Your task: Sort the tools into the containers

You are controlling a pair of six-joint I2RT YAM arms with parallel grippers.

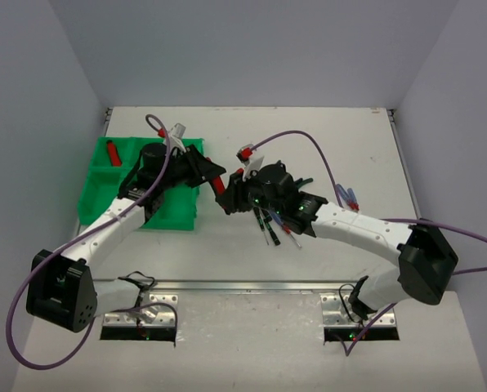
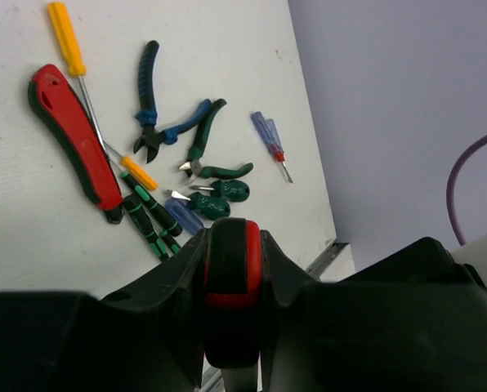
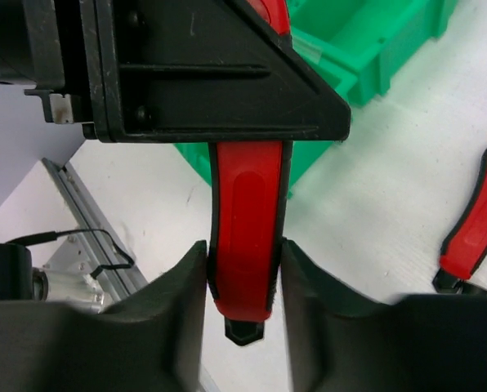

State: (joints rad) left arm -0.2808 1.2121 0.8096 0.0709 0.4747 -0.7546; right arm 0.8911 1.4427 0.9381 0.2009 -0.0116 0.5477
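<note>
Surface: white tabletop (image 1: pixel 309 139) walled in grey, with the green bin (image 1: pixel 100 175) at its left side.
Held item: the red-handled tool (image 1: pixel 218 183) is off the surface, bridging both arms just right of the bin.
Left side: my left end effector (image 2: pixel 231 245) is clamped on one end of the handle.
Right side: my right end effector (image 3: pixel 245 273) is opening at the other end, so I judge it is letting go.
Long axis: runs straight from one end effector to the other.
Nearer arm: left, since the bin lies under its wrist.
Pile: loose tools (image 2: pixel 158 163) lie under the right arm, well apart from the bin.
Next, my guess: right finishes releasing, left carries it over a compartment.
</note>
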